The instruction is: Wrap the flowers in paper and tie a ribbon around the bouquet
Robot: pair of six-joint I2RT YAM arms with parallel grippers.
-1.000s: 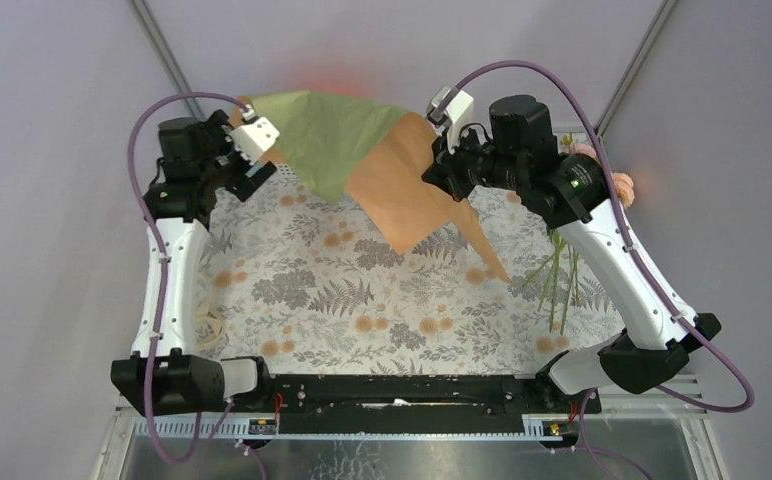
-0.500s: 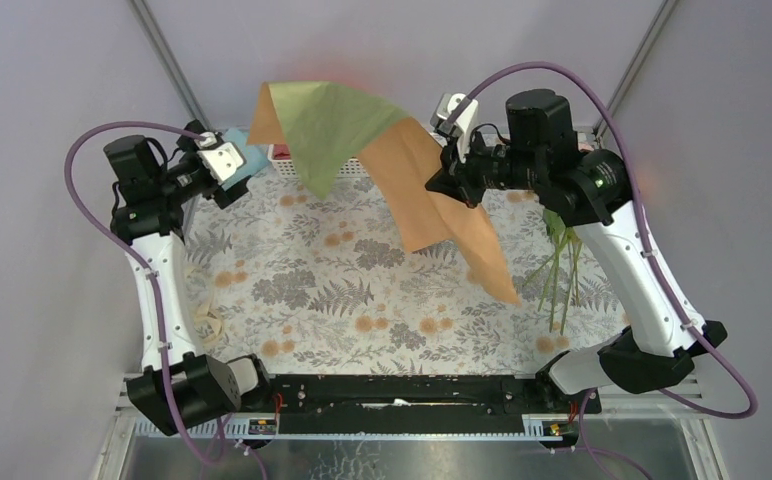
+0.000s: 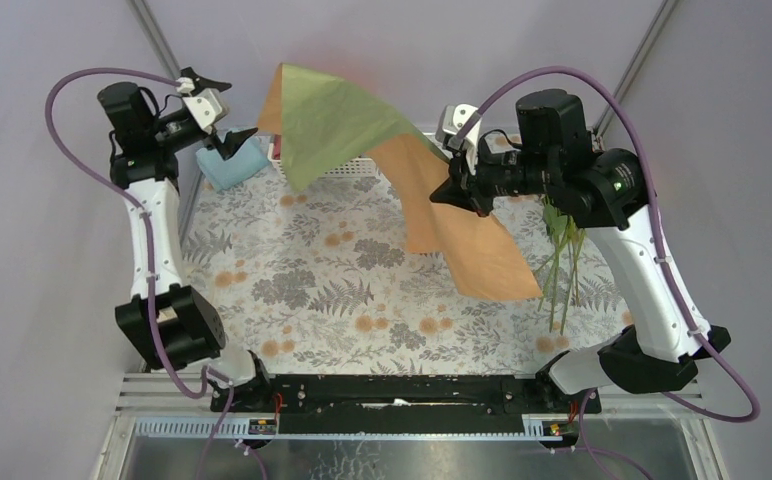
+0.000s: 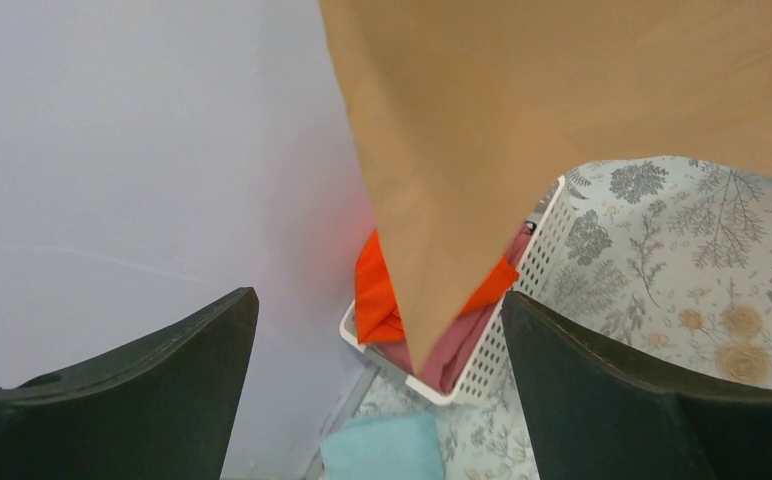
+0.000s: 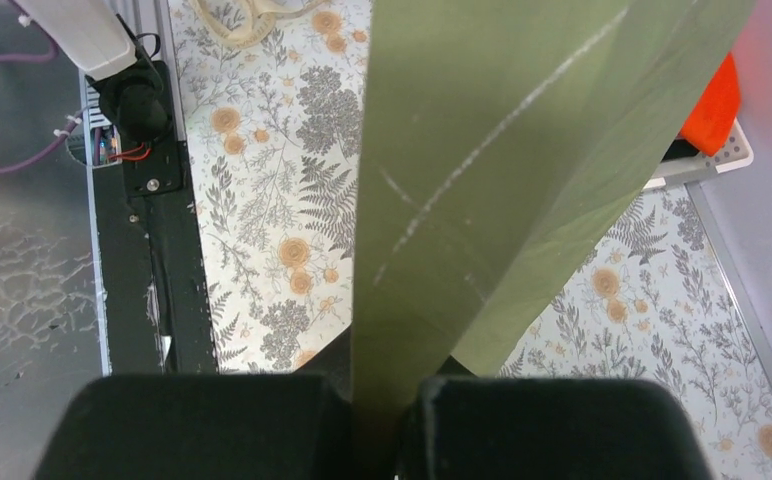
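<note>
Left hand (image 3: 224, 108): swung back to the far-left corner, wide open, empty.
Right hand (image 3: 443, 193): pinches paper (image 3: 337, 120), which hangs above the worktop (image 3: 312, 300).
Handling: light, floppy; probably best gripped at a free corner.

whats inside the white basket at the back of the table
The white basket holds a bright orange cloth and a dusty pink cloth. The hanging paper covers its middle, so anything else inside cannot be seen.
</note>
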